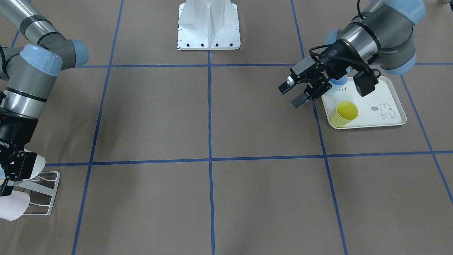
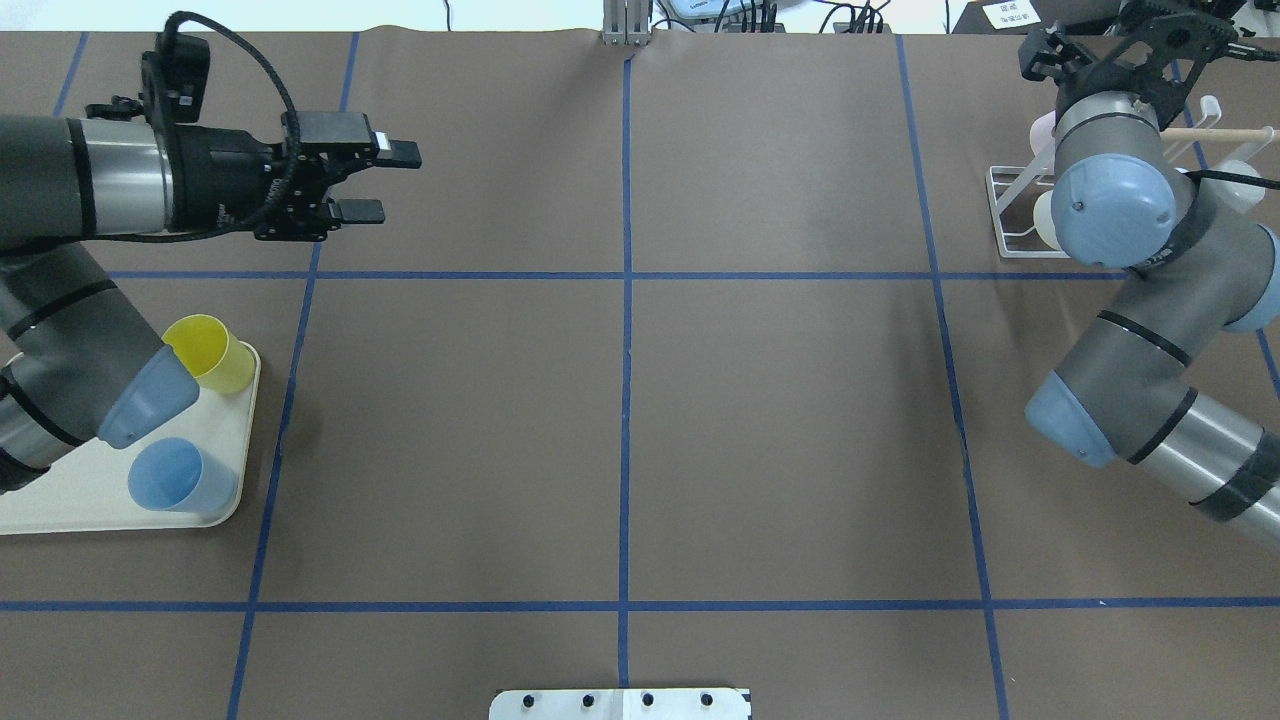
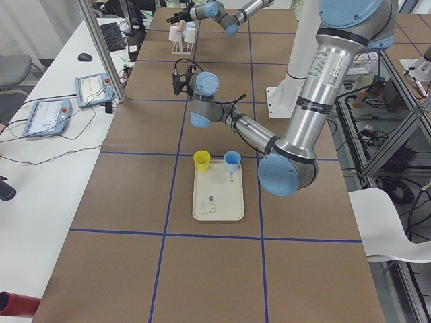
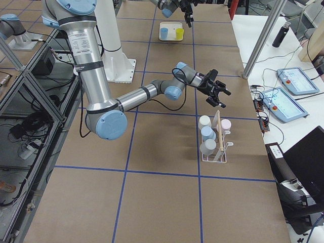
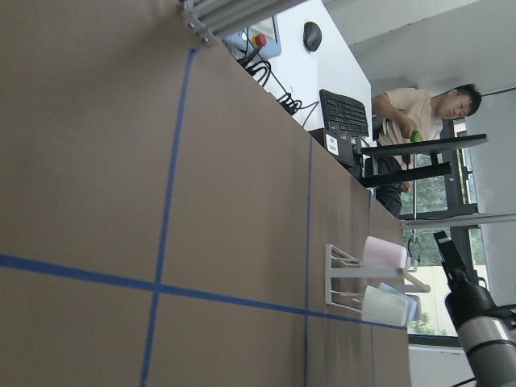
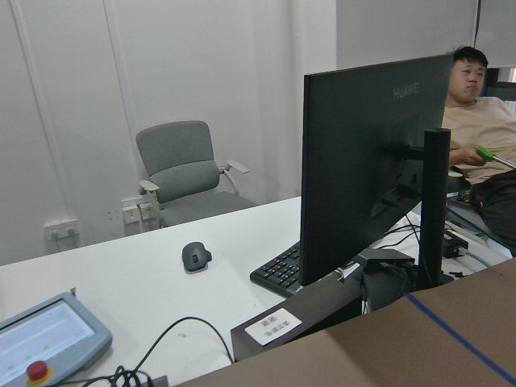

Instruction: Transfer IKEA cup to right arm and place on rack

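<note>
Table (image 2: 780,400): brown paper, blue tape grid. Cream tray (image 1: 368,122) on my left side, with a yellow cup (image 1: 345,113) and a blue cup (image 2: 180,477) standing on it. Rack (image 4: 218,134) at my far right corner, with pale cups (image 4: 204,121) on its prongs, one of them pink. My right gripper (image 4: 218,92) hangs just above the rack, fingers spread wide, empty. My left gripper (image 2: 390,182) is raised over bare table near the tray, fingers apart, empty.

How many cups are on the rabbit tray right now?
2. A yellow cup and a blue cup stand side by side at one end of the tray; the exterior left view shows it whole, none hidden.
</note>
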Robot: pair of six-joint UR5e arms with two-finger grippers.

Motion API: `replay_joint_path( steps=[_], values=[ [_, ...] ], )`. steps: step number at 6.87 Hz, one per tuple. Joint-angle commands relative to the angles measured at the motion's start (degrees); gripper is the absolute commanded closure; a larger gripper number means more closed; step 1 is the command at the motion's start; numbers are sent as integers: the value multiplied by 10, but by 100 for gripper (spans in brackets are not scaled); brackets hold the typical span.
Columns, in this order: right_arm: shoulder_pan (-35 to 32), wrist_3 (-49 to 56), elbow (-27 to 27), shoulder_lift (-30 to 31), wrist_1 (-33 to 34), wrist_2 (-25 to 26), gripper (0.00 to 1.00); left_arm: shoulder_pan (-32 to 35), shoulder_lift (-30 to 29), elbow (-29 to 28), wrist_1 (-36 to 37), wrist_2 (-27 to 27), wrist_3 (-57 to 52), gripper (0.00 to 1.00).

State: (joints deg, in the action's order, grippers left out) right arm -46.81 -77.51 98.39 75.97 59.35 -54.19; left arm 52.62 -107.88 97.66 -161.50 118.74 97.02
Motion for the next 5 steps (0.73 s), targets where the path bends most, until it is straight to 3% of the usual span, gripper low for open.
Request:
replay_joint_path(
  steps=[1, 4, 5],
  values=[
    [45, -3, 79, 35, 1, -37, 0, 40, 82, 31, 69, 25, -153, 0],
    [108, -18, 90, 35, 1, -45, 0, 71, 160, 86, 285, 22, -429, 0],
    [126, -18, 90, 35, 1, -44, 0, 66, 193, 88, 316, 25, -433, 0]
  ],
)
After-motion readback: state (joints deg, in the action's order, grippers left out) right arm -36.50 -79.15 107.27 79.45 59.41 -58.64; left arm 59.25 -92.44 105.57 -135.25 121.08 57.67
